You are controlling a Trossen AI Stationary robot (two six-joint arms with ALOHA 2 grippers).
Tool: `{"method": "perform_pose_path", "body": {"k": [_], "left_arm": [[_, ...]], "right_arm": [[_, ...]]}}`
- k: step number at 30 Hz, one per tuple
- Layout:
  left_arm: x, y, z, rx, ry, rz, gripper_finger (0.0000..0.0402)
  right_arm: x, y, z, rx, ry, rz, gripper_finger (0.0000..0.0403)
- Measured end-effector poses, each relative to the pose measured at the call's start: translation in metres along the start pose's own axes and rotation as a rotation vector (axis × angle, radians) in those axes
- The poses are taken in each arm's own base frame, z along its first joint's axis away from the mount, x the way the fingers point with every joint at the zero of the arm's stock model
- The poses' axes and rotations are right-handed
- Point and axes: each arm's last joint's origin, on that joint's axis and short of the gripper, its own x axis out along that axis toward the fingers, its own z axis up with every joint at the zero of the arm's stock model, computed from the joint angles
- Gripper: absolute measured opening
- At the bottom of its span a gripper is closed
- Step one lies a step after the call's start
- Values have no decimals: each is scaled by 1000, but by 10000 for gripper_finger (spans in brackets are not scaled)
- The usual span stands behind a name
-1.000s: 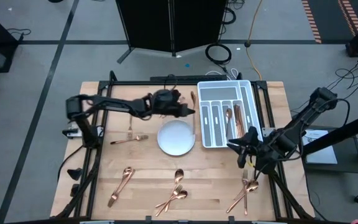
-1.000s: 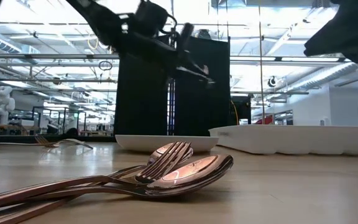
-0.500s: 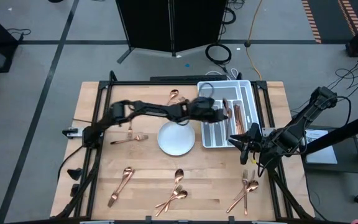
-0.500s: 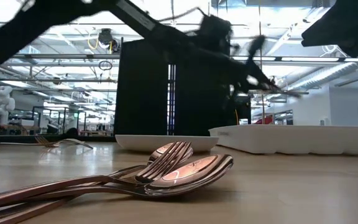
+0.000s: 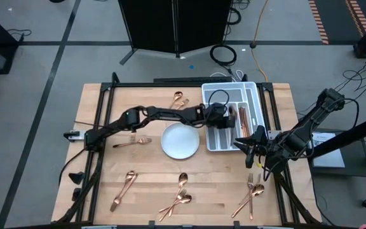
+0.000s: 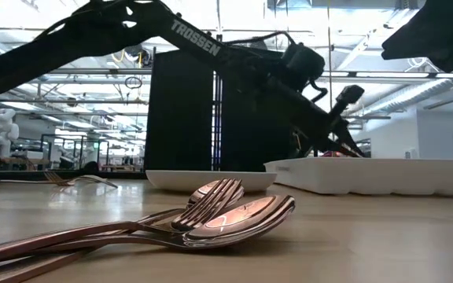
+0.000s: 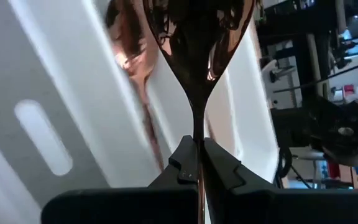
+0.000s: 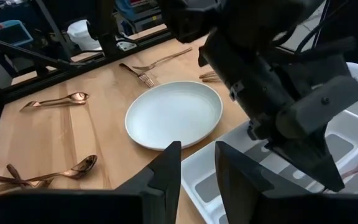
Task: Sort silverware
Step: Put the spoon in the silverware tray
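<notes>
My left gripper (image 5: pixel 224 117) reaches from the table's left over the white divided tray (image 5: pixel 254 95) and is shut on a copper spoon (image 7: pixel 197 37). The spoon's bowl sticks out past the fingertips over a compartment that holds other copper pieces (image 5: pixel 239 118). My right gripper (image 5: pixel 250 149) waits open beside the tray's near right corner, with nothing between its fingers (image 8: pixel 166 171). More silverware lies on the table: a fork (image 5: pixel 132 142), two spoons (image 5: pixel 178 98) and groups near the front edge (image 5: pixel 180 197). My left gripper pinches the spoon's slim handle (image 7: pixel 195 149) between its two fingers, a short way behind the bowl. The handle runs along the fingers and the bowl points ahead. The fingers slant down from the table's left (image 6: pixel 344 118). The spoon hangs above the tray; whether it touches the tray, I cannot tell.
A round white plate (image 5: pixel 180 141) sits just left of the tray, under my left arm. A fork, a spoon and another piece lie at the front right (image 5: pixel 251 197) and two pieces at the front left (image 5: pixel 124 187). A fork and spoon pile (image 6: pixel 211 216) fills the low view's foreground.
My left gripper has carried the spoon from beside the plate's far edge toward the table's right, out over the tray, and has sunk toward it. Most of that travel came in the first half second. My right gripper has kept still.
</notes>
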Motion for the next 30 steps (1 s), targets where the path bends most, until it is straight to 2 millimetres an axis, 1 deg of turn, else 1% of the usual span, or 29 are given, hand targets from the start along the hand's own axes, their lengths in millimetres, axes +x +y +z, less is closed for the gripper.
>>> {"method": "perform_pose_path", "body": {"k": [6, 16, 22, 26, 30], "left_arm": [[-1, 0, 1, 18, -2, 3, 3], [-1, 0, 2, 16, -9, 7, 58], [-1, -1, 3, 16, -26, -13, 79], [-2, 0, 13, 20, -23, -58, 82], [-6, -2, 30, 114, -7, -116, 82]], "right_arm": [[0, 0, 0, -3, -1, 1, 89], [0, 1, 1, 5, -3, 5, 89], [0, 1, 0, 10, -2, 6, 89], [0, 1, 0, 18, -1, 6, 89], [0, 1, 0, 25, 3, 9, 89]]}}
